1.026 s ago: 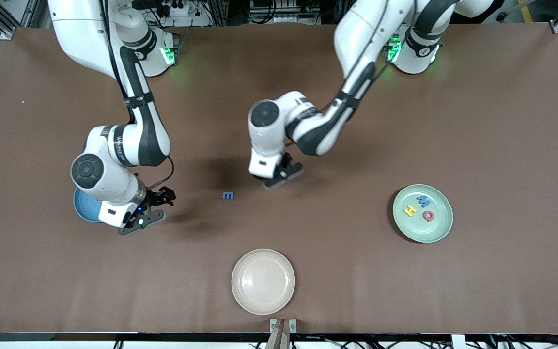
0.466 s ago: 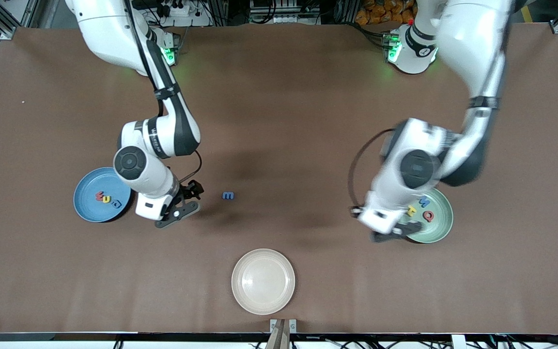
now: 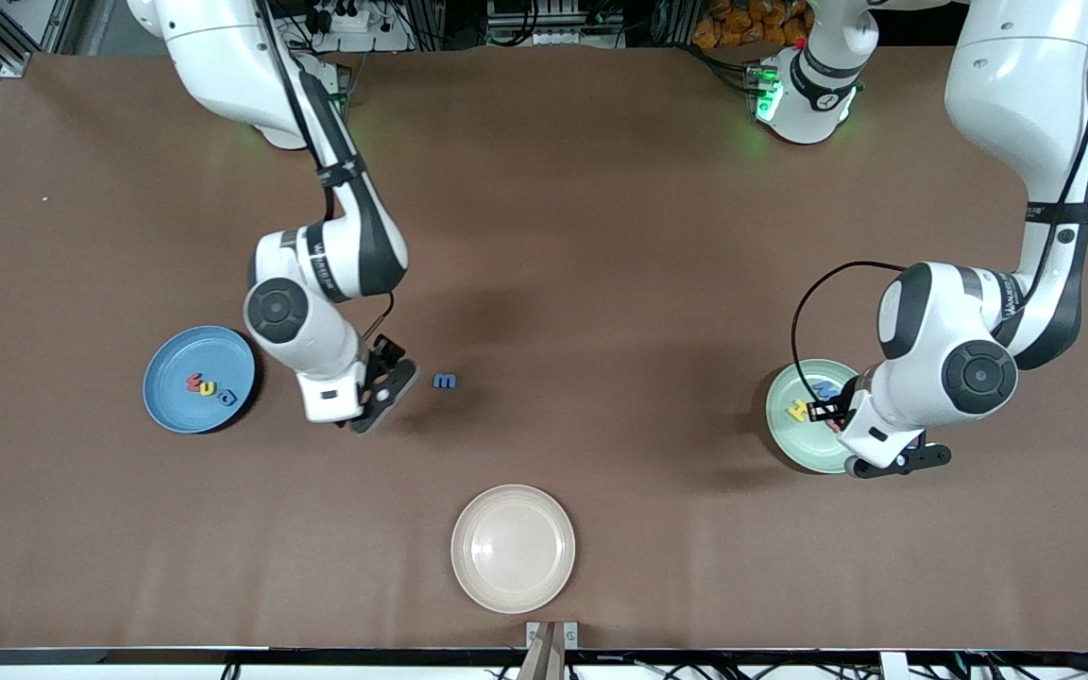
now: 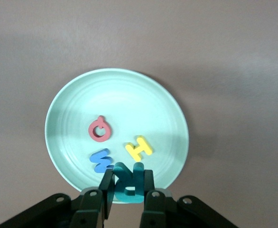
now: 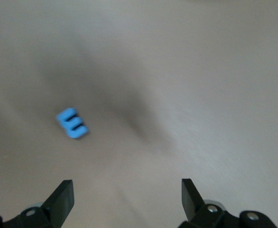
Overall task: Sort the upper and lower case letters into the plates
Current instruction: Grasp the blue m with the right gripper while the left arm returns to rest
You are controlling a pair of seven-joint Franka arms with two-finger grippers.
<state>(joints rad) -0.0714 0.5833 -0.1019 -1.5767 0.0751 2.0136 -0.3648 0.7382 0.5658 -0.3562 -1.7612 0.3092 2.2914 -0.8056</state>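
My left gripper hangs over the edge of the pale mint green plate, shut on a teal R. In that plate lie a red Q, a yellow H and a blue M. The front view shows this gripper over the same plate. My right gripper is open, low over the bare table beside a small blue m. That m lies off to one side of the open right gripper. The blue plate holds three small letters.
A cream-beige plate sits near the table's front edge, nearer to the front camera than the blue m. The blue plate is toward the right arm's end of the table and the mint plate toward the left arm's end.
The left arm has swung from the table's middle to over the mint plate, carrying the teal R. The right gripper has moved from beside the blue plate toward the blue m.
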